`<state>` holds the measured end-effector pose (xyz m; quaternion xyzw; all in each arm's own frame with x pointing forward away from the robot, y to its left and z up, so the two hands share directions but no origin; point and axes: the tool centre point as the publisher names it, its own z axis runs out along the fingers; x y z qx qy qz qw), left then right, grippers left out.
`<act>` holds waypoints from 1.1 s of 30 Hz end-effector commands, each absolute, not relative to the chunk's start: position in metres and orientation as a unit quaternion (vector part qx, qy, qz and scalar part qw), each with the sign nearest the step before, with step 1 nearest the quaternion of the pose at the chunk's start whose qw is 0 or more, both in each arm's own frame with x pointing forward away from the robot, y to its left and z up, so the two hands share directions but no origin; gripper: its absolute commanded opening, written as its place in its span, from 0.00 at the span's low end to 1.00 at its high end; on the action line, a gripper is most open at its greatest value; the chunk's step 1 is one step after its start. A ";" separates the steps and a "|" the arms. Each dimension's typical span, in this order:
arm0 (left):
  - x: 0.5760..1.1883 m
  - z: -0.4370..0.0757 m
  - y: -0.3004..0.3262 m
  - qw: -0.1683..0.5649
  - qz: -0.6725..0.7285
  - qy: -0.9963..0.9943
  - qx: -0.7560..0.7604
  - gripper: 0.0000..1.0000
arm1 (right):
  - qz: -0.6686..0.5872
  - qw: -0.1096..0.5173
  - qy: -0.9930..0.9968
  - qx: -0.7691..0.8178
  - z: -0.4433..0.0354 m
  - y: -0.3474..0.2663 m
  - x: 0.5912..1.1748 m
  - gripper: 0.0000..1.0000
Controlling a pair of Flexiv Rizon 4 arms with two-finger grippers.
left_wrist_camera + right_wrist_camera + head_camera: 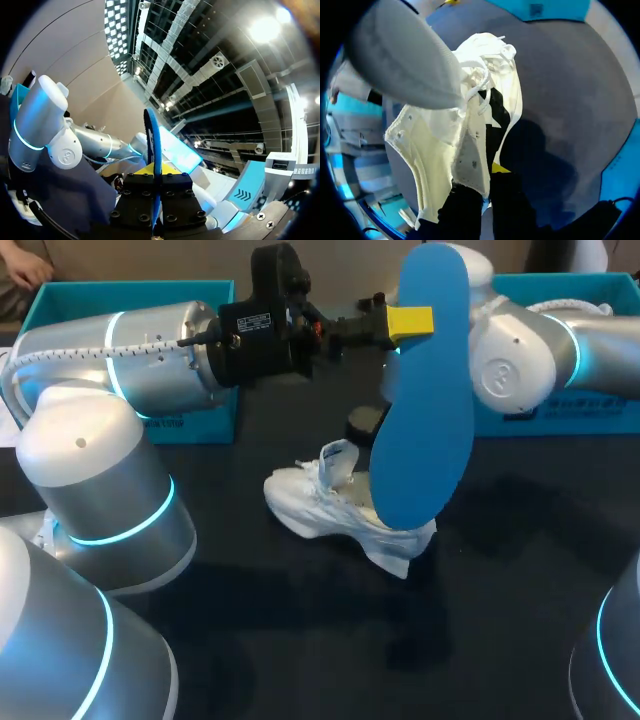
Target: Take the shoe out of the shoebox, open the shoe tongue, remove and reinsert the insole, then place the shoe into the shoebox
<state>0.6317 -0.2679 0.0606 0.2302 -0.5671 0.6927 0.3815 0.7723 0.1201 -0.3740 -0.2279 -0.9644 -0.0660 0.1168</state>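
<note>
A white shoe (335, 505) lies on its side on the dark table, near the middle. Above it hangs a large blue insole (425, 390), held upright with my left gripper (405, 322) shut on its upper part. In the left wrist view the insole (151, 135) shows edge-on between the fingers of my left gripper (155, 172). My right arm (520, 355) comes in behind the insole, which hides its gripper there. In the right wrist view my right gripper (487, 172) is shut on a white edge of the shoe's (470, 125) upper, and the shoe's pale tongue stands up close to the camera.
A teal shoebox (140, 288) stands at the back left behind my left arm. A second teal box (560, 282) stands at the back right behind my right arm. The dark table (300, 620) stretches bare in front of the shoe.
</note>
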 end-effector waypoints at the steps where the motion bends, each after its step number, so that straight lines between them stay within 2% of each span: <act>1: 0.631 0.060 -0.268 0.381 0.692 -0.568 0.231 0.00 | -0.100 0.115 -0.939 -0.307 -0.365 0.114 0.765 0.00; 9: 0.631 0.060 -0.268 0.381 0.692 -0.568 0.231 0.00 | -0.120 0.134 -0.891 -0.416 -0.349 0.127 0.753 0.00; 21: 0.631 0.060 -0.268 0.381 0.692 -0.568 0.231 0.00 | -0.143 0.125 -0.837 -0.513 -0.351 0.153 0.734 0.00; 33: 0.631 0.060 -0.268 0.381 0.692 -0.568 0.231 0.00 | -0.157 0.114 -0.830 -0.523 -0.351 0.156 0.729 0.00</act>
